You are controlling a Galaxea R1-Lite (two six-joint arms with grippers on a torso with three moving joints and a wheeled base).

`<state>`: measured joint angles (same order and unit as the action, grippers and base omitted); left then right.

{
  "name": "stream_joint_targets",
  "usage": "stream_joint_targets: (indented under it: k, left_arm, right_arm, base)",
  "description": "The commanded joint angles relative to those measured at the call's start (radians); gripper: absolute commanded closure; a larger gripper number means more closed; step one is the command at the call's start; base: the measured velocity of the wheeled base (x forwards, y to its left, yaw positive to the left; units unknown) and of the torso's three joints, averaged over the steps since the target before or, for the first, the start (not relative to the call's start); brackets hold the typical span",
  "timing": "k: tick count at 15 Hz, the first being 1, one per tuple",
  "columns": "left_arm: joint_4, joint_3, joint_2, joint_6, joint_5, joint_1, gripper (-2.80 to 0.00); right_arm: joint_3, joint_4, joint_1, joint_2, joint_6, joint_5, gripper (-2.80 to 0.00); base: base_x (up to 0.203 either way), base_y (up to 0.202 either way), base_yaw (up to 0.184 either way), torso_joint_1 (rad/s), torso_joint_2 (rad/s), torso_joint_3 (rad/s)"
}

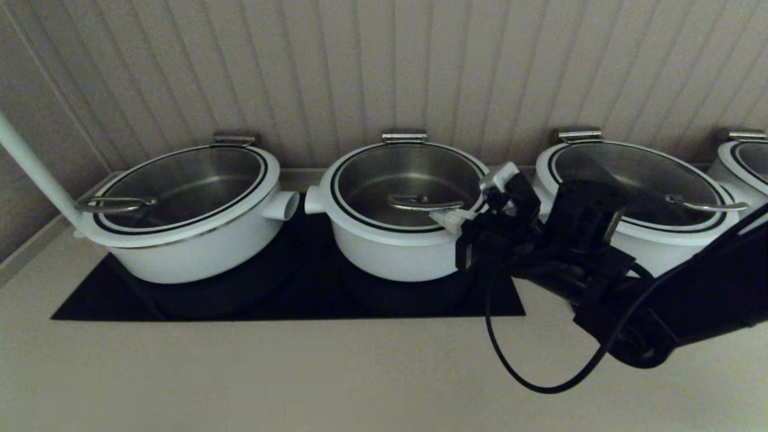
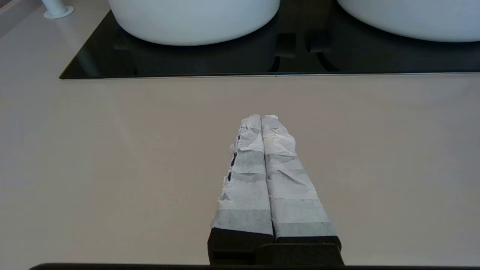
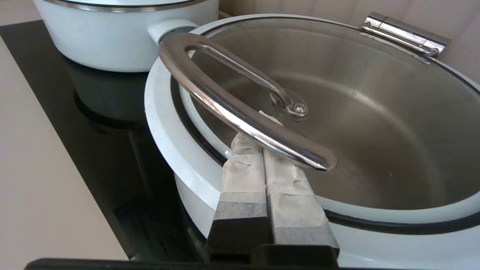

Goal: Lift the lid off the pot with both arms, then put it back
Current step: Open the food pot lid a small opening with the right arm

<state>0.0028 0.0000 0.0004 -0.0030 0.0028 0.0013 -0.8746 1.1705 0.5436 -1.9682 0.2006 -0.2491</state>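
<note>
I have the right gripper [image 3: 262,127] at the middle pot [image 1: 393,255], its taped fingers pressed together and slid under the steel bar handle [image 3: 240,120] of the lid [image 1: 360,222], hooking it from below rather than pinching it. The lid sits flat on the pot, not yet raised. The left gripper [image 2: 261,119] is nowhere near: it hangs over bare counter [image 2: 112,168] in front of the black cooktop [image 2: 187,63], fingers pressed shut on nothing. My worry is lifting from this one hook alone (the bar is smooth and rounded): the glass lid could tip, slide along the tape and clatter onto the rim. A hinge clip [image 3: 405,33] at the back may also resist a straight pull and drag the pot with it
</note>
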Motion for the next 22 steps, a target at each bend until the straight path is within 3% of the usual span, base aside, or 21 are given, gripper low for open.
stream_joint_targets:
  k: [1, 18, 22]
  left_arm:
    - [0.000, 0.000, 0.001, 0.000, 0.000, 0.000, 0.00]
    - [0.000, 0.000, 0.001, 0.001, 0.000, 0.000, 0.00]
    - [0.002, -0.002, 0.000, 0.052, -0.007, 0.000, 0.00]
  right_arm:
    - [-0.018, 0.008, 0.000, -0.003, 0.002, -0.001, 0.00]
    - [-0.155, -0.138, 0.001, 0.045, 0.003, -0.009, 0.00]
    - [-0.155, -0.141, 0.001, 0.045, 0.003, -0.009, 0.00]
  base:
    - [0.000, 0.000, 0.000, 0.000, 0.00, 0.000]
    - [0.000, 0.000, 0.000, 0.000, 0.00, 0.000]
    - [0.000, 0.000, 0.000, 0.000, 0.00, 0.000]
